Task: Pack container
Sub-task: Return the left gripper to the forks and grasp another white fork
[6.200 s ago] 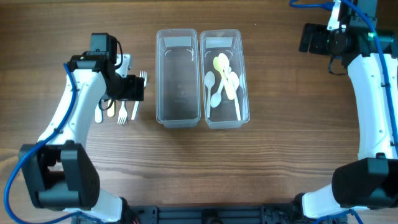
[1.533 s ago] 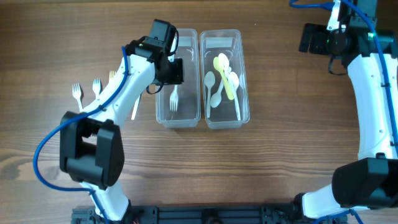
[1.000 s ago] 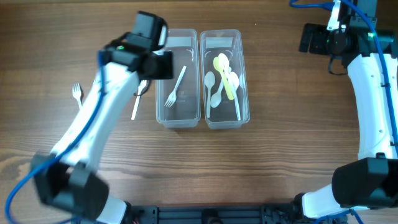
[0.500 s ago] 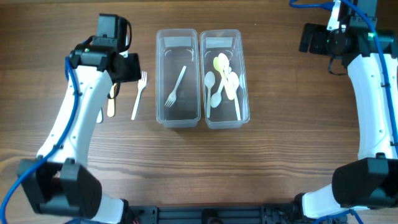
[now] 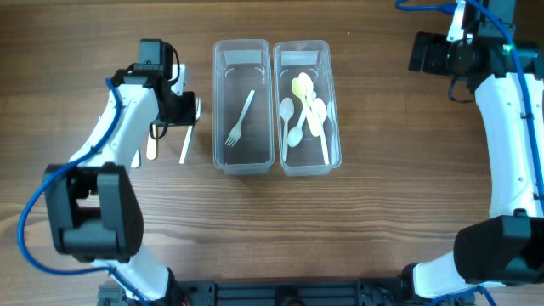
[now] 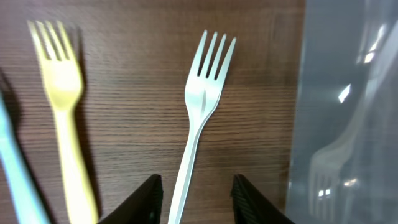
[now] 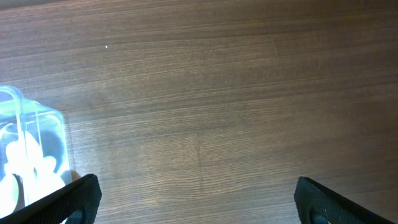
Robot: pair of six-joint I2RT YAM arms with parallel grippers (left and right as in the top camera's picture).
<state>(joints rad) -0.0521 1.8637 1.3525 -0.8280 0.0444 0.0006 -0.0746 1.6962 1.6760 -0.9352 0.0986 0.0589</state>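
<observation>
Two clear containers stand side by side. The left container (image 5: 221, 144) holds one white fork (image 5: 240, 119). The right container (image 5: 333, 144) holds several white and yellow spoons (image 5: 304, 110). To their left, a white fork (image 6: 202, 118) lies on the table, its handle (image 5: 184, 144) showing in the overhead view. My left gripper (image 6: 197, 178) is closing and straddles that handle, and both fingers stand apart from it. Beside it lie a yellow fork (image 6: 62, 124) and a pale blue one (image 6: 12, 165). My right gripper (image 7: 199, 202) stands wide open over bare wood at the far right, holding nothing.
The left container's wall (image 6: 348, 112) is close on the right of my left gripper (image 5: 185, 109). A corner of the spoon container (image 7: 28, 149) shows at the left edge of the right wrist view. The right arm (image 5: 510, 127) runs down the table's right side.
A second ago my left arm was by the left container, where a fork now lies. It has swung back left and come down over the white fork on the table. The right arm has not moved.
</observation>
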